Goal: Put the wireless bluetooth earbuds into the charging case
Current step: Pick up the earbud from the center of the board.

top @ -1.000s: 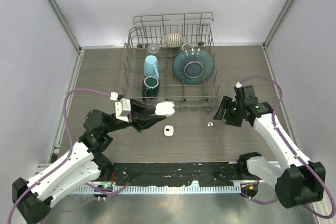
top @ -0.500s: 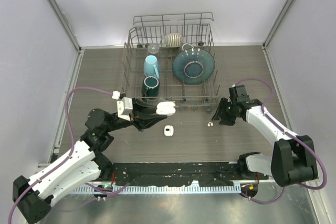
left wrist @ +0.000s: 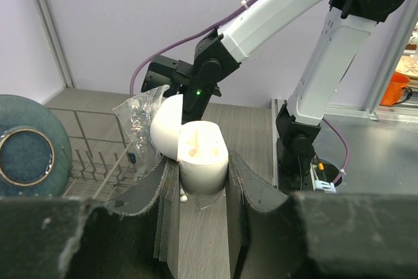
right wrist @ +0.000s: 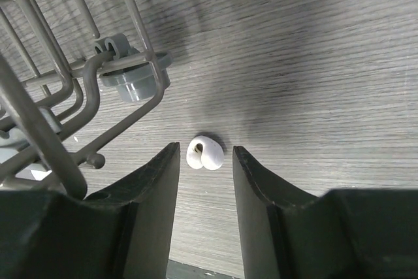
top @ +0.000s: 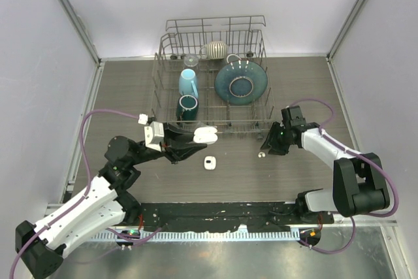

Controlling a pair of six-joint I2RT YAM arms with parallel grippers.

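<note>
My left gripper [top: 191, 143] is shut on a white charging case [left wrist: 202, 160], lid open, held above the table in front of the dish rack; it also shows in the top view [top: 205, 135]. A second small white case [top: 209, 163] lies on the table below it. One tiny white earbud [right wrist: 206, 153] lies on the table just in front of my right gripper [right wrist: 204, 161], whose jaws are open on either side of it without touching. In the top view that earbud [top: 261, 155] sits just left of my right gripper [top: 270, 144]. Other earbuds are not visible.
A wire dish rack [top: 212, 80] stands at the back centre with a blue plate [top: 240, 82], a light blue cup [top: 188, 82], a dark teal cup [top: 187, 106] and a striped object [top: 215, 49]. Its grey foot [right wrist: 134, 76] and wires are close to my right gripper's left side.
My right gripper has moved left and down toward the earbud, now straddling it. The left arm holds the open case almost still.
</note>
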